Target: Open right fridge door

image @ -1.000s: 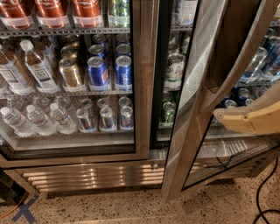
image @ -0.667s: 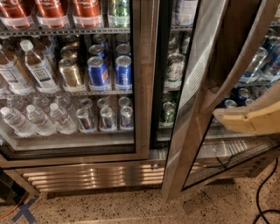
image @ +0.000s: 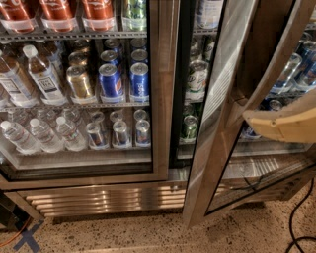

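Standing shut at the left, the left fridge door (image: 160,89) shows red-labelled bottles (image: 59,12) on the top shelf. Below them are gold cans (image: 79,81) beside blue cans (image: 121,79), and water bottles (image: 42,131) and small cans fill the lowest shelf. Under that door runs a steel vent grille (image: 108,197), and a blue tape cross (image: 27,237) marks the speckled floor (image: 148,232) near the left corner.

Right of the centre post, the open compartment holds green cans (image: 190,126) on its shelves. The right fridge door (image: 217,99) stands open, angled out from the cabinet. Its wide brushed-steel frame slants from the top of the view down to the floor, and cans show through its glass pane.

At the right edge the gripper (image: 276,126) reaches in as a beige shape. Its tip lies against the inner side of the open door's frame, about halfway up. Whether it is released or clenched cannot be told. A black cable (image: 296,222) trails across the floor below it.
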Controlling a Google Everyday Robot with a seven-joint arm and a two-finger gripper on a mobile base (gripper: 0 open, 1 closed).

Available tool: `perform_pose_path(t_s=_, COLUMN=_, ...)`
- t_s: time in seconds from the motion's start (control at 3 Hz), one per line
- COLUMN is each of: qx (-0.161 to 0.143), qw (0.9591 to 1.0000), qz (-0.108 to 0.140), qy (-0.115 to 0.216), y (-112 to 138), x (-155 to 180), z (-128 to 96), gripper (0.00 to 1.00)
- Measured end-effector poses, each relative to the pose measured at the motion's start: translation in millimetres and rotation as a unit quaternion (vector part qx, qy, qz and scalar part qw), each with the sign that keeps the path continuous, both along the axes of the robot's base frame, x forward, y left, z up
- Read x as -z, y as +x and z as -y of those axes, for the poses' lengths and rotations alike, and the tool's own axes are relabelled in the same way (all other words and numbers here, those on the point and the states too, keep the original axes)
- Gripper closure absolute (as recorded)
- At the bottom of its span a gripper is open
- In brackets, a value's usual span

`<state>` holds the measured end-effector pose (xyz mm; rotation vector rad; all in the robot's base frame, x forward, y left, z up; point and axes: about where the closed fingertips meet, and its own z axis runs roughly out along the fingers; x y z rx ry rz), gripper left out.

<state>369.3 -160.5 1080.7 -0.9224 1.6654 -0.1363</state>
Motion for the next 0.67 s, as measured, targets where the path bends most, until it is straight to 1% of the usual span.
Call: perform_pose_path(t_s=0.67, qx=0.0, qw=1.0, qz=0.0, qy=0.0, y=0.0, x=0.0, z=0.0, gripper=0.41)
